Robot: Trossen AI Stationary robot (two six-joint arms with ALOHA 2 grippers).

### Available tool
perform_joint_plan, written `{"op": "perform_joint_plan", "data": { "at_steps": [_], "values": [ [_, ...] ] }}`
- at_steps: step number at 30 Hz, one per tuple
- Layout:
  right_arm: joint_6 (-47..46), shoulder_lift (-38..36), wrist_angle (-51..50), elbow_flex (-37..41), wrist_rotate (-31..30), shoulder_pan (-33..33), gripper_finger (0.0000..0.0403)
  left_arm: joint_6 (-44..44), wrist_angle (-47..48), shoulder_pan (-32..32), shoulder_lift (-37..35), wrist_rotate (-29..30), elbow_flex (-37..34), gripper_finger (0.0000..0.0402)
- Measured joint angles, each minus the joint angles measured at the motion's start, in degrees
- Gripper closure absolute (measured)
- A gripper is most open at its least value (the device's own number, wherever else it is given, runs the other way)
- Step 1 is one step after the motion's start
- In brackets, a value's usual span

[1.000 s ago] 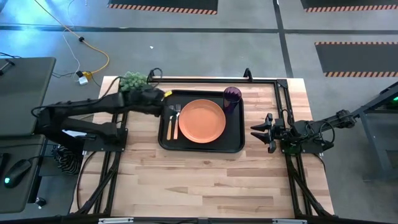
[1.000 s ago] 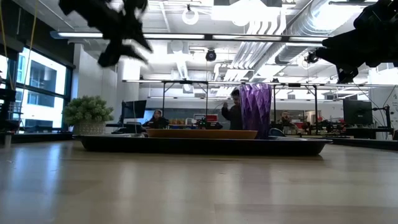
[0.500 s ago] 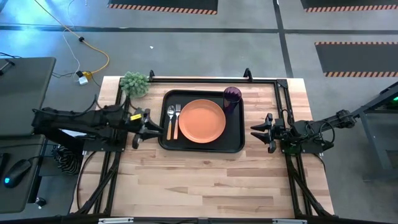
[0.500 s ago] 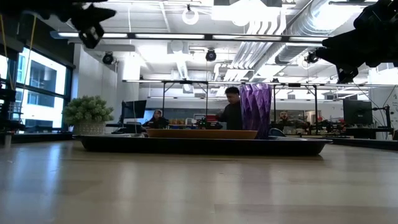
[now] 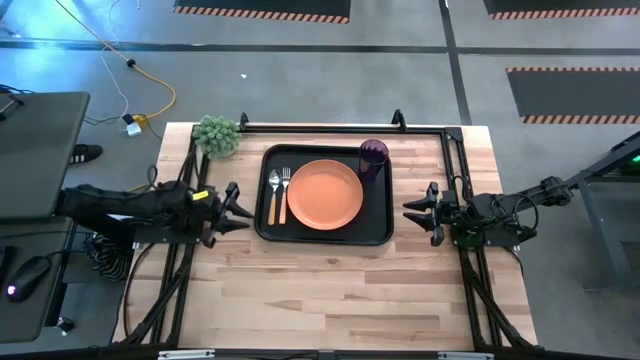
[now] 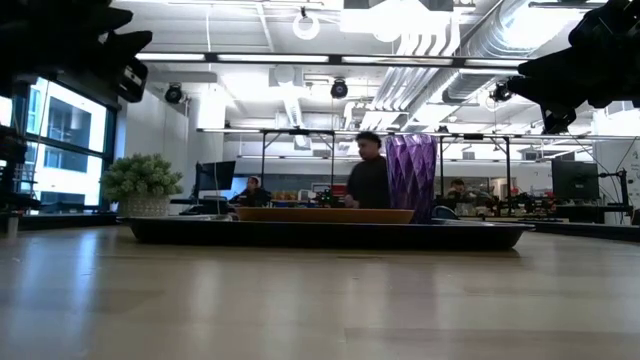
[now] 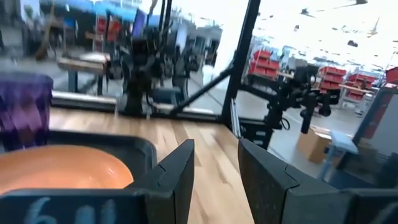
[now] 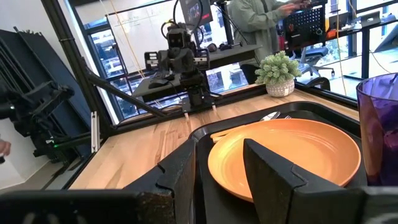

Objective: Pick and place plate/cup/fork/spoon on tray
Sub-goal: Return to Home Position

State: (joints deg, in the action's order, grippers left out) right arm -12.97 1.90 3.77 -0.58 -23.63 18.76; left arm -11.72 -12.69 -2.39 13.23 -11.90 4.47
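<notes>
The black tray (image 5: 262, 228) lies at the table's far middle. On it lie the orange plate (image 5: 326, 194), the purple cup (image 5: 373, 155) at its far right corner, and the spoon (image 5: 274, 186) and fork (image 5: 284, 190) side by side left of the plate. My left gripper (image 5: 240, 209) is open and empty just left of the tray. My right gripper (image 5: 412, 212) is open and empty right of the tray. The plate (image 8: 292, 155) and cup (image 8: 380, 130) show in the right wrist view, and the plate (image 7: 56, 168) and cup (image 7: 23, 109) in the left wrist view.
A small potted plant (image 5: 216, 133) stands at the table's far left corner. A black metal frame (image 5: 340, 128) runs along the far edge and both sides. Bare wood table (image 5: 330, 290) lies in front of the tray. People (image 6: 368, 180) show in the room beyond.
My left gripper has drawn back from over the tray's far left corner toward the table's left and near side, coming to rest left of the tray. The spoon and fork stay on the tray. My right arm has kept still.
</notes>
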Motion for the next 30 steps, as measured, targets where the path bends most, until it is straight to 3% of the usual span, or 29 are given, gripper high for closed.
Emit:
{"op": "perform_joint_plan", "data": {
  "at_steps": [4, 8, 13, 23, 30],
  "values": [
    [0.0, 0.02, 0.0, 0.0, -0.01, 0.0, 0.0277, 2.53, -6.29, 0.02, -0.93, 0.42, -3.88, 0.0287],
    [0.0, -0.01, 0.0, 0.0, 0.0, -0.02, 0.0277, 8.73, -3.78, 0.02, -0.74, 1.28, -3.81, 0.0286],
    [0.0, -0.01, 0.0, 0.02, -0.01, -0.02, 0.0277, 16.57, 1.62, 0.17, -0.72, 6.73, -3.78, 0.0286],
    [0.0, 0.01, 0.0, 0.0, 0.02, -0.02, 0.0277, 14.7, 1.49, 0.2, -8.69, 6.14, -3.76, 0.026],
    [0.0, 0.0, 0.0, 0.0, 0.0, -0.02, 0.0277, 12.81, 9.52, 0.22, -13.04, 6.25, -3.7, 0.0233]
  ]
}}
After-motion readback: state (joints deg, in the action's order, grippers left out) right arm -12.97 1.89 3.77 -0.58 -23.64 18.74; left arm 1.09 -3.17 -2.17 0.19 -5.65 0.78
